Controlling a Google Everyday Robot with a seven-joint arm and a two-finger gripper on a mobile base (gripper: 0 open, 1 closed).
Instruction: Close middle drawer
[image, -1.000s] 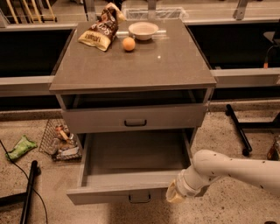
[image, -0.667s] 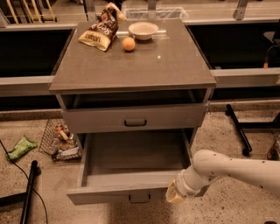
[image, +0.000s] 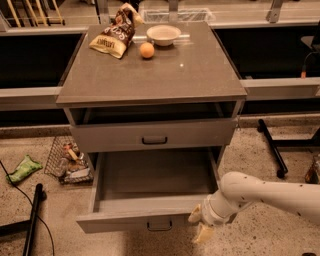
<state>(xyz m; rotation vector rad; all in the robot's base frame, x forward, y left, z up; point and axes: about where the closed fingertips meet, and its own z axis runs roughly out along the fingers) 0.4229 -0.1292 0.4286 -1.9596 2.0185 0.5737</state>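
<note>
1. The middle drawer (image: 135, 220) of a grey cabinet stands pulled well out toward the camera. Its shallow grey inside is exposed, and a small dark loop handle (image: 160, 226) sits at the centre of its flat front.
2. The robot's white arm (image: 270, 192) reaches in from the right, bringing the gripper (image: 199, 225) to the right end of that drawer front. Its two pale fingers (image: 202, 233) are spread apart, one above the other, grasping nothing. The upper one lies against the front's right corner, though actual contact cannot be confirmed.
3. Directly above, the uppermost drawer (image: 152, 135) sits nearly pushed in, a dark gap showing between it and the cabinet's surface (image: 150, 80).
4. A chip bag (image: 114, 36) lies near the far left corner of the surface. A white bowl (image: 163, 34) stands at the middle of the far edge. An orange (image: 146, 50) rests just beside the bowl, on its near left side, between it and the bag.
5. On the speckled floor left of the cabinet, a wire basket (image: 67, 160) holds assorted packets, and a green packet (image: 24, 169) lies farther left.
</note>
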